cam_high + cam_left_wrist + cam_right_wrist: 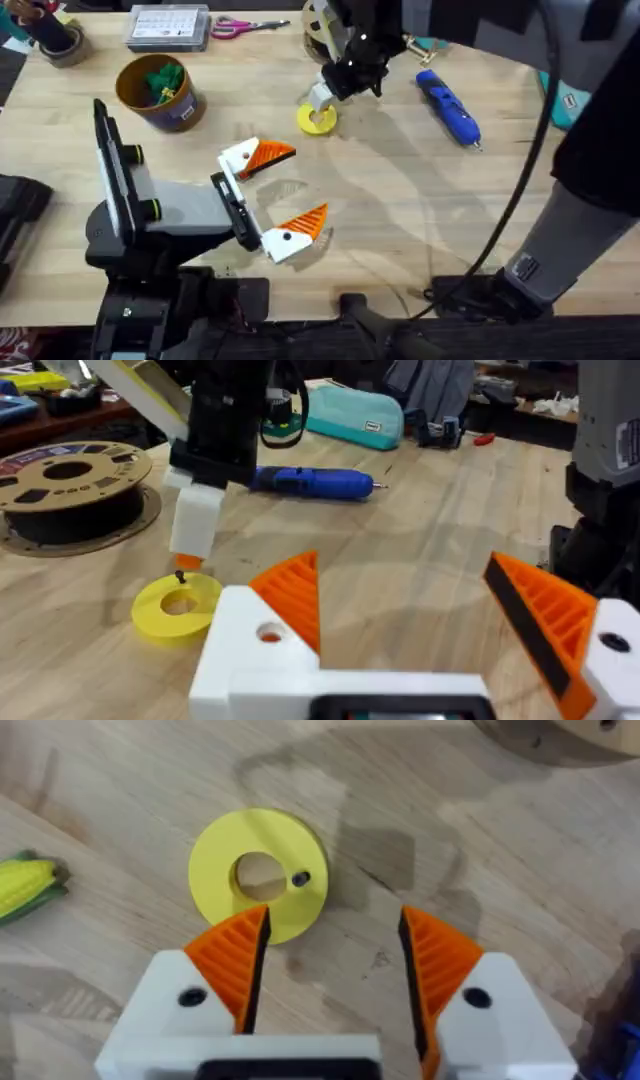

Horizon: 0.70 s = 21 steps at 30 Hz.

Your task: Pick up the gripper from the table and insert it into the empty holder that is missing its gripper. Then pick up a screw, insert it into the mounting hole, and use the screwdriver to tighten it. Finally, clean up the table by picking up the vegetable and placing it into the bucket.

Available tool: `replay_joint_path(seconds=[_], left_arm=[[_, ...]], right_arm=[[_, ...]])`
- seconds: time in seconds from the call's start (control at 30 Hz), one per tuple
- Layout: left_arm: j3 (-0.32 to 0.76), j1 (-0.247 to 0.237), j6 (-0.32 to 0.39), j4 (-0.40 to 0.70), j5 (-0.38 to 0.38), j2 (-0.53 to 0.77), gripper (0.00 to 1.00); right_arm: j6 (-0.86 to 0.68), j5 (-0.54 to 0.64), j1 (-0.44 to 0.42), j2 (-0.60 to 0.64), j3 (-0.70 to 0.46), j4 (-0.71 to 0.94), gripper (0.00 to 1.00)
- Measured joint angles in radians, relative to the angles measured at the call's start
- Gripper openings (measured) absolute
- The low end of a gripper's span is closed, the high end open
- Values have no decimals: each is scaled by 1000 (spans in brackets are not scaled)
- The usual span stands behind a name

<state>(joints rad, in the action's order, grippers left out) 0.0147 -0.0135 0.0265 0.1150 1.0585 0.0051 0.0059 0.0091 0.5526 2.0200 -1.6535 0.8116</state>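
Both ribbed orange grippers' jaws gape empty, right gripper (330, 970) above a flat yellow ring (259, 875) (smooth plastic)

Pale wooden table (400, 210), cluttered dark benches (520, 420) behind.

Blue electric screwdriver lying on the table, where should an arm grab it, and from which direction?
Grip the blue cylindrical electric screwdriver across the middle of its barrel, coming straight down from above, fingers either side of its long axis. It lies flat on the wooden table with bare wood along both sides, and the barrel is its widest, most even part; the thin metal tip is too slim.
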Motion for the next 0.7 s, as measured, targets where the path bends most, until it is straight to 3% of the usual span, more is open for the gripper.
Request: replay_joint_path(seconds=[0.4,0.5,0.7], left_arm=[[0,0,0,0,0,0,985],[0,0,0,0,0,0,986],[0,0,0,0,0,0,985]], right_arm=[[-7,2,29,34,-1,-56,576],[-7,2,30,49,-1,-68,468],[-7,5,30,60,-1,-92,422]])
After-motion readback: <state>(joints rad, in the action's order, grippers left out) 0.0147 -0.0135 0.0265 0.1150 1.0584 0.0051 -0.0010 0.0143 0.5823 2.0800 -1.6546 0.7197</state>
